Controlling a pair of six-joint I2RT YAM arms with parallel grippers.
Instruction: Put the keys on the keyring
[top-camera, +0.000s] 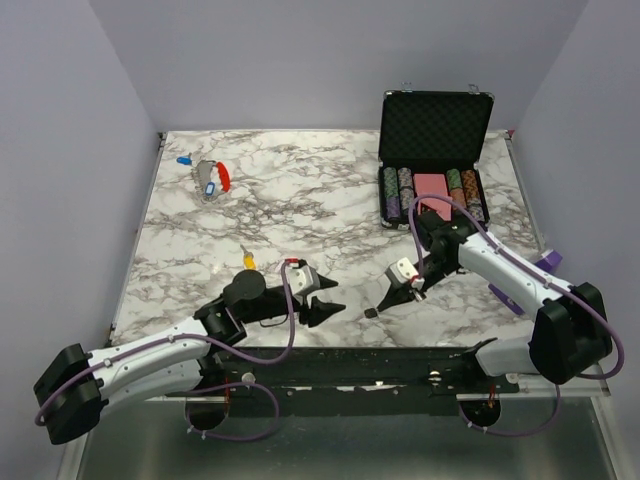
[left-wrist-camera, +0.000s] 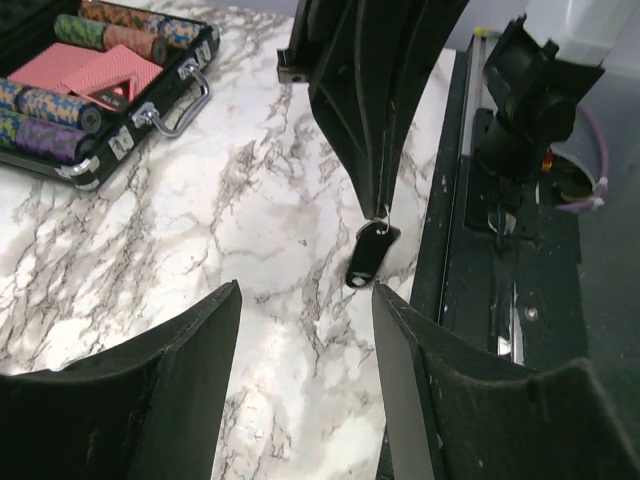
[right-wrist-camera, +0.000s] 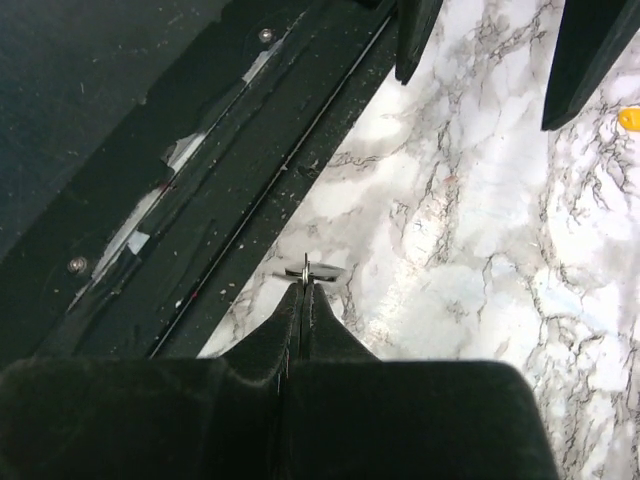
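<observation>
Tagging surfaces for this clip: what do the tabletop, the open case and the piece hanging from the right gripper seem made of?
Tabletop: glossy white with grey veins, marble or a marble-print laminate. Case: black shell, dimpled foam lid lining, shiny metal handle. Hanging piece: matte black, probably plastic, on a thin bright metal blade pinched in the right gripper.

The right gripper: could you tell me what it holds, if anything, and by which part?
A small dark-headed key, pinched by the thin metal blade.
</observation>
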